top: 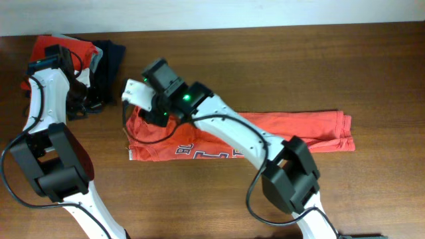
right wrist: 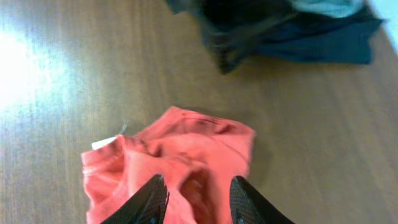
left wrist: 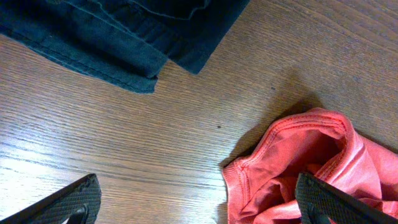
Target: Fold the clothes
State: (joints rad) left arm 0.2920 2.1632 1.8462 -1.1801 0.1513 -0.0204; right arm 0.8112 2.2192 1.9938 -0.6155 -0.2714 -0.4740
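An orange-red T-shirt [top: 292,129] lies folded in a long strip across the table, its lettering [top: 202,153] near the front edge. My right gripper [top: 147,111] hangs over its bunched left end [right wrist: 186,149]. The gripper [right wrist: 198,202] is open, its fingers apart with loose fabric under the gap. More orange-red clothes [top: 56,45] sit in a pile at the far left. Beside that pile my left gripper [top: 83,101] is wide open [left wrist: 199,211] over bare wood. A hemmed orange-red edge [left wrist: 298,162] lies by its right finger [left wrist: 336,202].
A dark navy garment [top: 113,56] [left wrist: 124,31] lies next to the pile at the back left, also seen at the top of the right wrist view [right wrist: 298,31]. A pale grey piece [right wrist: 326,6] rests on it. Bare wooden table [top: 319,66] surrounds the shirt.
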